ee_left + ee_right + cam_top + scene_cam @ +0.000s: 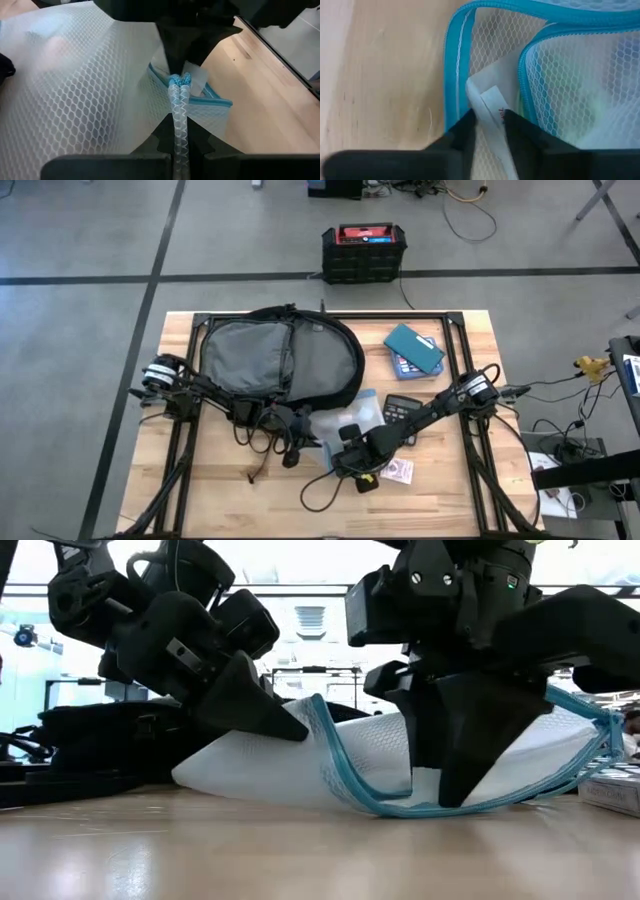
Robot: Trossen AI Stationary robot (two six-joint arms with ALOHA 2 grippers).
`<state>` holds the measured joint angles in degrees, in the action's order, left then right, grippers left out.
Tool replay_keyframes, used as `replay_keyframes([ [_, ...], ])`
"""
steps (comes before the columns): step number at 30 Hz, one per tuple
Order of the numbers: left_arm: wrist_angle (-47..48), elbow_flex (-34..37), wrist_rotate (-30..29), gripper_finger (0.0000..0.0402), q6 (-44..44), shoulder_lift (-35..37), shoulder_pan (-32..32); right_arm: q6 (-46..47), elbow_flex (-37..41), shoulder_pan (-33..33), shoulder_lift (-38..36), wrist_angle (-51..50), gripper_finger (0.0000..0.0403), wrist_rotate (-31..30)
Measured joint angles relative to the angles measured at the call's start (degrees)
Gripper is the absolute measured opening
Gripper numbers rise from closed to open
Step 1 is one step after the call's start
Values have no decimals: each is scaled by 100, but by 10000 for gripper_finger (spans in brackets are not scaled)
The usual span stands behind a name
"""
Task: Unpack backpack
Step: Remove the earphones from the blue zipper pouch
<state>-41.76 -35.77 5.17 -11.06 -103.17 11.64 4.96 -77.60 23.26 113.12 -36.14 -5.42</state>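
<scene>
Holding: I see both grippers pinching the mesh pouch point(300, 765), front of backpack point(270, 360).
Left gripper point(179, 82): clamped on pouch fold.
Right gripper point(487, 120): nipping white tag point(487, 102); only its wrist view shows this.
Calculator point(400, 410): 3 o'clock of pouch, high view only.

One backpack point(280, 358), one mesh pouch point(345, 420) (blue-edged), two grippers.

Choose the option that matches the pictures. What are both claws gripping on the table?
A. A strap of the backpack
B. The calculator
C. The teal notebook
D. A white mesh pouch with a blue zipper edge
D. The left claw pinches a fold of the white mesh pouch, and the right claw closes on a white tag at its blue zipper edge; the backpack lies behind.
</scene>
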Motion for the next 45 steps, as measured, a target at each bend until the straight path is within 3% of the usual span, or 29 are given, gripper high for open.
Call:
replay_keyframes([
  [2,10,1,-10,0,-13,-1,0,4,-143,14,0,-118,11,124],
  [14,479,31,-312,0,-150,-1,4,391,-1528,679,-28,-1343,1,243],
  [20,404,22,-315,0,-191,-3,22,374,-1516,800,46,-1278,5,-508],
  [28,168,17,-313,0,-13,316,201,942,-1448,658,230,-1725,62,-9],
  [34,179,22,-312,0,179,651,422,1610,-1367,653,197,-2682,113,-61],
  [45,342,22,-308,0,310,920,767,1774,-1017,272,214,-2488,151,49],
])
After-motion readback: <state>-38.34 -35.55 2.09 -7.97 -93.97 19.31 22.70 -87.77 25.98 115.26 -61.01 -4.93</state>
